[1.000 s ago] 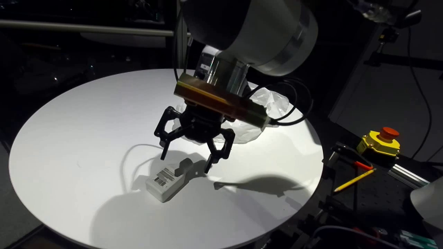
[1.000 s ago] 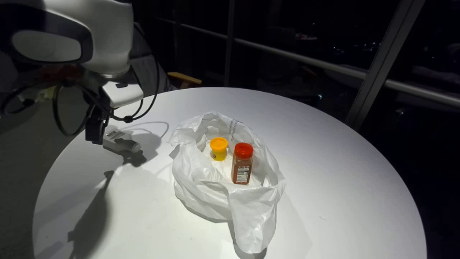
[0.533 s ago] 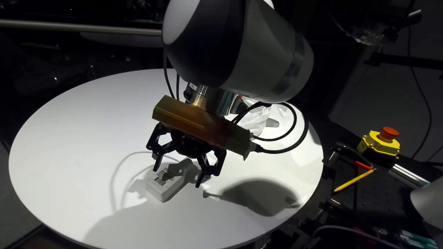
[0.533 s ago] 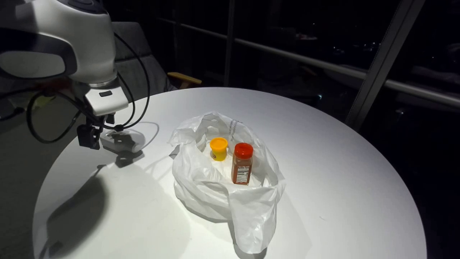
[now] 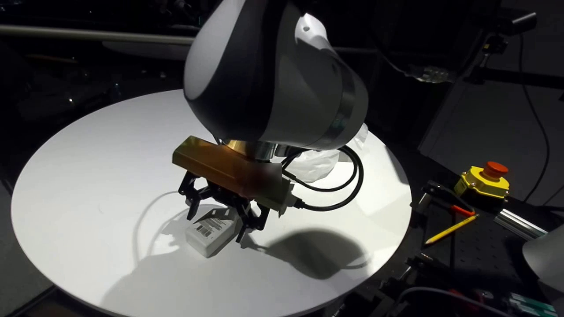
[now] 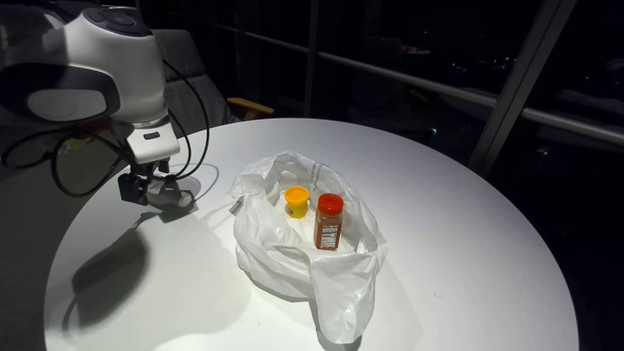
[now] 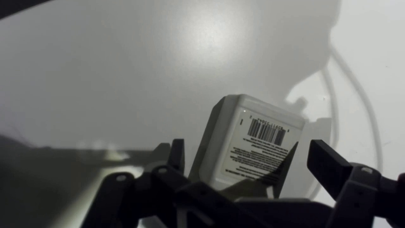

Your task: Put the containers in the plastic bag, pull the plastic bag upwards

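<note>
Darkness fills the room behind the round white tabletop (image 6: pixel 453 234), and a grey chair (image 6: pixel 180 48) stands past its edge. From where I stand, the end effector (image 5: pixel 215 228) is low over the bottle (image 5: pixel 209 235), with its two fingers (image 7: pixel 177 155) spread wide. The wrist view shows one finger to each side of the bottle; whether they touch it, I cannot tell. This bottle is lying on the tabletop, its label (image 7: pixel 258 148) facing up and its neck pointing toward the bag (image 6: pixel 346 292), from which it is well apart. Inside the bag, whose mouth is turned upward, a red-lidded jar (image 6: pixel 328 224) and a yellow tub (image 6: pixel 297 202) stand upright, near each other but apart. Beyond the tabletop, a pencil (image 5: pixel 451 229) lies near a yellow box (image 5: pixel 476 181) with a red button (image 5: pixel 495 170).
</note>
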`<state>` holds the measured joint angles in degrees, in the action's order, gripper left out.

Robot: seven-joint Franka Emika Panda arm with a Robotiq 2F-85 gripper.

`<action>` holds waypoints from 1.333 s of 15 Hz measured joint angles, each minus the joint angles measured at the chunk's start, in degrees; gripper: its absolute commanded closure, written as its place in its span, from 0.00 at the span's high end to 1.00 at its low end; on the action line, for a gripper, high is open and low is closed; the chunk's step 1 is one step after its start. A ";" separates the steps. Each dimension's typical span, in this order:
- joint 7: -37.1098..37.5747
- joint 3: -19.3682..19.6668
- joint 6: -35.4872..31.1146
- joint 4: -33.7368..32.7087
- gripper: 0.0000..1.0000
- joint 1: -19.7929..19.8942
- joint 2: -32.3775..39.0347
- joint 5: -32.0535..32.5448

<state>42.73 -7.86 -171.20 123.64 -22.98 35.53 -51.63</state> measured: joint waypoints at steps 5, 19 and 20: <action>5.07 1.92 -0.11 -1.89 0.67 -1.73 1.71 3.23; 12.55 12.38 5.48 2.63 0.33 -2.27 -10.05 31.71; 12.69 14.58 5.48 3.82 0.33 -2.28 -12.40 36.31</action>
<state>55.42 6.73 -165.72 127.46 -25.26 23.13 -15.32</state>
